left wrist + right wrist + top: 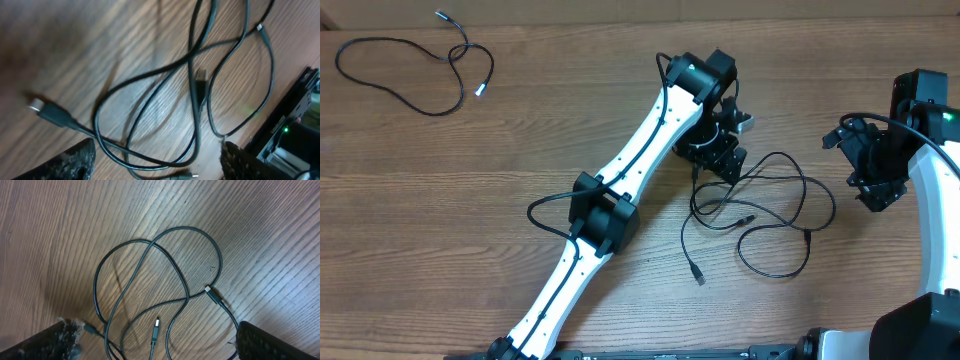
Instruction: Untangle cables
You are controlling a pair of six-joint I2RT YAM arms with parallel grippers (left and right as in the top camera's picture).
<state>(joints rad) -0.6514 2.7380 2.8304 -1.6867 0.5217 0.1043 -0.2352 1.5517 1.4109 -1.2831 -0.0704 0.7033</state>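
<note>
Two black cables lie in a loose tangle on the wooden table right of centre, with plug ends pointing different ways. A third cable lies apart at the far left, in an open loop with silver plug ends. My left gripper is open at the tangle's left edge. In the left wrist view the crossing cords run between its open fingers, ungripped. My right gripper is open and empty to the right of the tangle. The right wrist view shows the loops ahead of its open fingers.
The left arm stretches diagonally from the front edge to the table's middle, with its own thicker black wire looping beside it. The right arm's base stands at the front right.
</note>
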